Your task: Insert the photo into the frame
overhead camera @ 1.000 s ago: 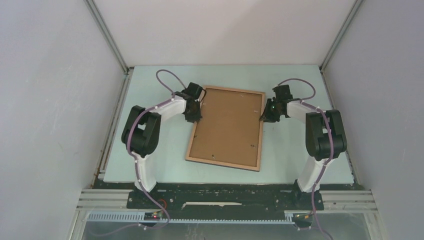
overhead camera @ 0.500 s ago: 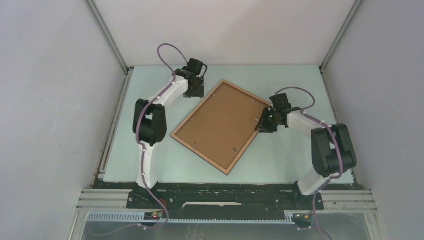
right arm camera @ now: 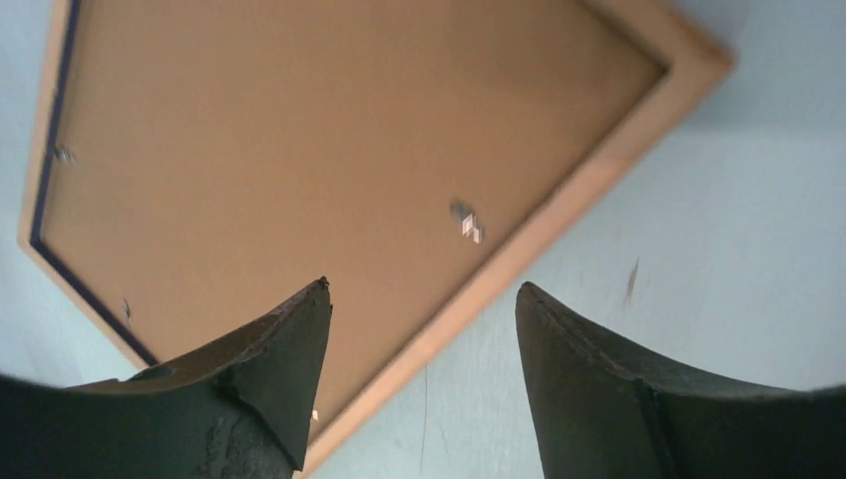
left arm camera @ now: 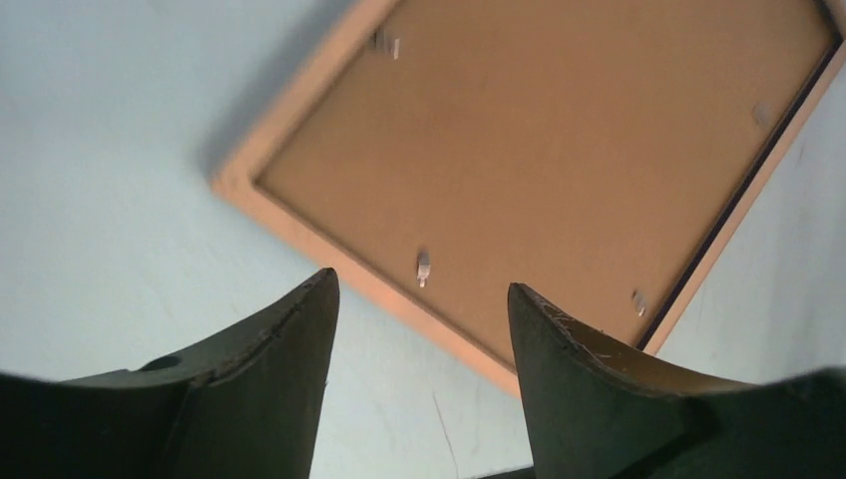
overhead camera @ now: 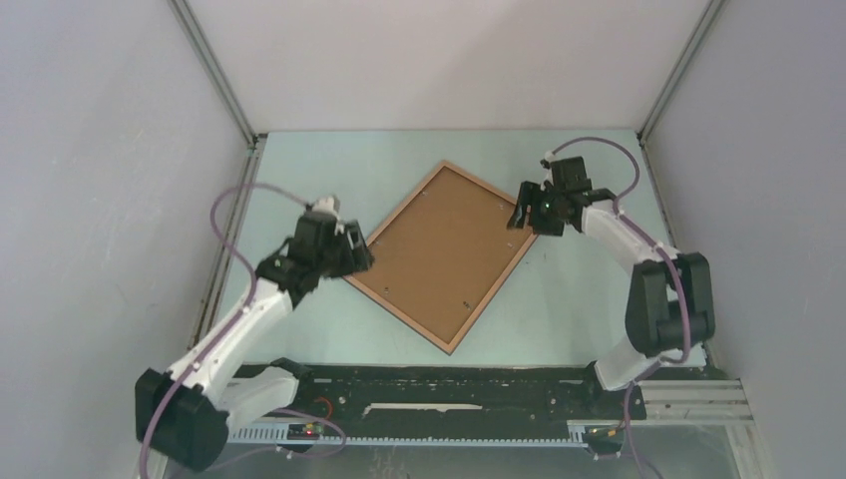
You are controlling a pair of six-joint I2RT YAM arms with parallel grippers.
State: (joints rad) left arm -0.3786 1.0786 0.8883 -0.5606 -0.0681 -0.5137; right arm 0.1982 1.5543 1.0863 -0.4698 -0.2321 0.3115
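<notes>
The frame (overhead camera: 444,254) lies flat on the table with its plain brown back board up, turned so that its corners point far and near. My left gripper (overhead camera: 357,256) hovers at the frame's left corner, open, with nothing between its fingers. In the left wrist view the frame (left arm camera: 549,150) sits just ahead of the left gripper (left arm camera: 421,289). My right gripper (overhead camera: 522,217) stands open over the frame's right corner. In the right wrist view the wooden edge of the frame (right arm camera: 299,150) runs under the right gripper (right arm camera: 422,290), apart from both fingers. The photo is hidden.
Small metal tabs (left arm camera: 423,267) sit along the back board's edges. The pale green table (overhead camera: 599,299) is closed in by grey walls left, right and behind. A black rail (overhead camera: 449,384) with the arm bases runs along the near edge.
The frame turned from nearly square to diagonal, then stayed put. Both grippers opened and let go of it. My left arm rose and moved a little to the left; the right pulled back slightly.
</notes>
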